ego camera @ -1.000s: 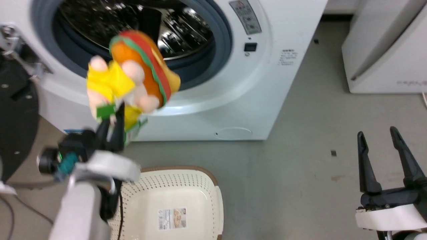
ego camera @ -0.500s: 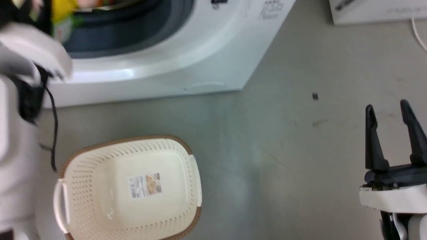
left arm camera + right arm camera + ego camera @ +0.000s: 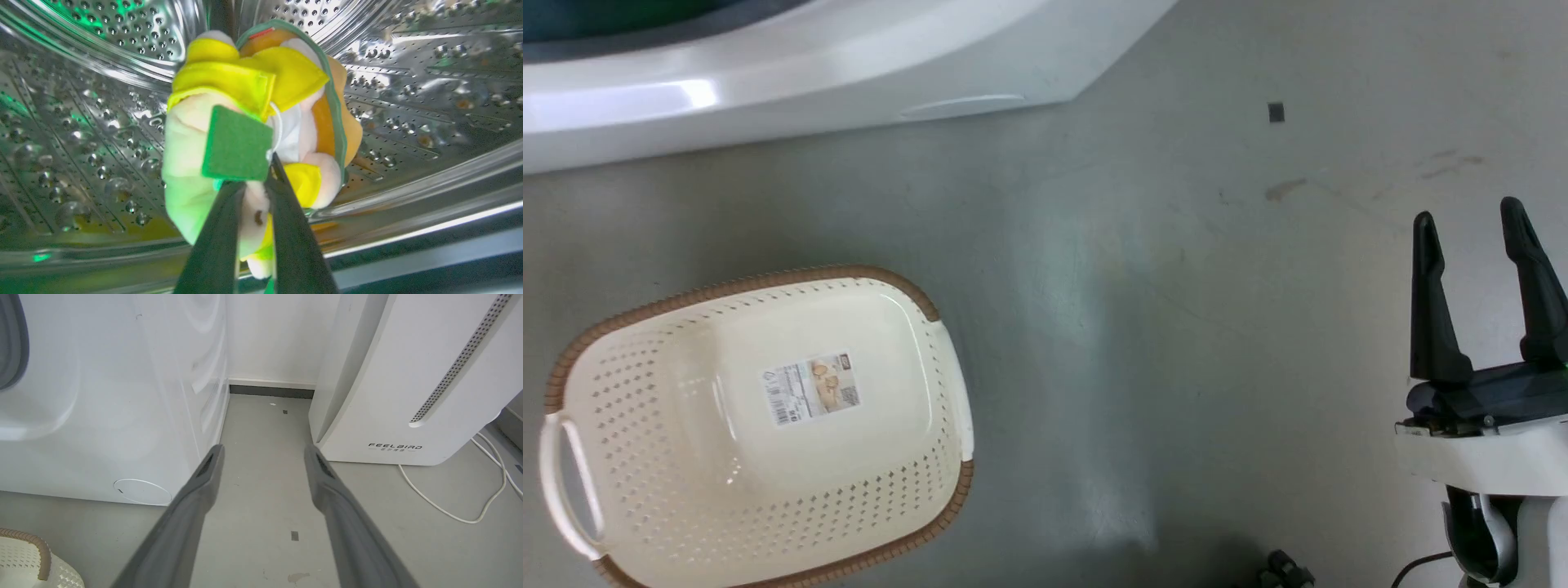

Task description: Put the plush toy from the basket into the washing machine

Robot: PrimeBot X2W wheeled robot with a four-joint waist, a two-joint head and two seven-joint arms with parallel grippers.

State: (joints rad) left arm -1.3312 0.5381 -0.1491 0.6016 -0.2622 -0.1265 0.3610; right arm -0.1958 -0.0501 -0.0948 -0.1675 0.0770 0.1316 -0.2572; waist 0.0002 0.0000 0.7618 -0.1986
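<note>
Your left gripper (image 3: pixel 254 174) is clenched on the plush toy (image 3: pixel 253 94) just beside its green tag (image 3: pixel 237 143), holding it inside the steel drum (image 3: pixel 102 122) of the washing machine (image 3: pixel 768 73). Your right gripper (image 3: pixel 1467 211) hangs at the right over the floor (image 3: pixel 1135 286), its 2 fingers spread apart. The basket (image 3: pixel 629 384) sits near you, left of it.

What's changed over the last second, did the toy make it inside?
The left gripper has carried the plush toy from in front of the washing machine into its drum, still gripping it. The head camera tilted down. The basket stays empty, the right gripper open.
</note>
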